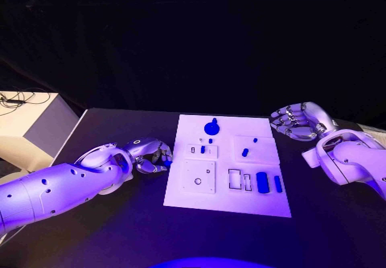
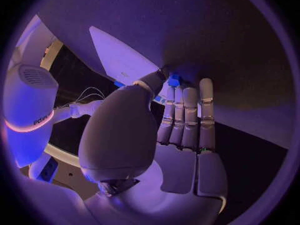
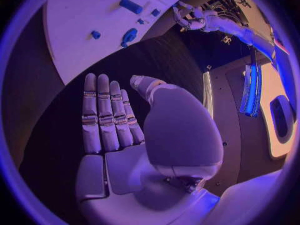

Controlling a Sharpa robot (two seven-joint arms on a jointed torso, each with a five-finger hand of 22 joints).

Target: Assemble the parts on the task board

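A small blue part (image 2: 174, 79) is pinched by the left hand (image 1: 150, 158) beside the task board's (image 1: 189, 195) left edge, apparently for insertion; the right hand (image 1: 296, 121) is held empty, fingers apart, off its far right corner.

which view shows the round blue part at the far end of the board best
The head view: the round blue part sits unobstructed near the far edge of the task board. The right wrist view shows it small and slanted, past the right hand. In the left wrist view I cannot pick it out.
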